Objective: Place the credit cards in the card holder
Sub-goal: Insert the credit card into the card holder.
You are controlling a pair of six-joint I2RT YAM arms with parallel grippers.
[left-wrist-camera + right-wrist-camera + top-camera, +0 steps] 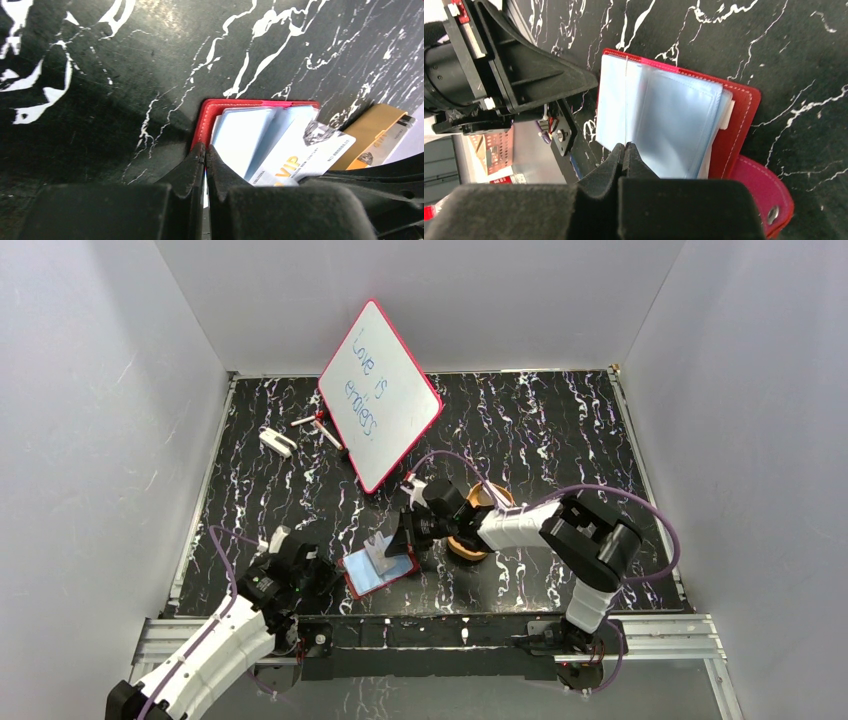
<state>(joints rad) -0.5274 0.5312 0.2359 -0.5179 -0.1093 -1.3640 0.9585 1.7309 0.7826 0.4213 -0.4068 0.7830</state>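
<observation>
The card holder (388,580) lies open near the table's front edge, red outside with bluish clear sleeves (674,125) inside and its snap tab (764,195) spread flat. My left gripper (205,150) is shut on the holder's red left edge (207,117). Over the sleeves, my right gripper (625,147) is shut on a whitish credit card (300,155) with gold "VIP" print. In the right wrist view that card shows edge-on as a thin line (626,100). From above, the card (381,548) slants down onto the open holder.
A red-framed whiteboard (380,395) leans at the back centre. An orange-tan tray (470,550) sits under the right arm, and another "VIP" card shows in it. Small white items (277,442) and pens (320,426) lie at the back left.
</observation>
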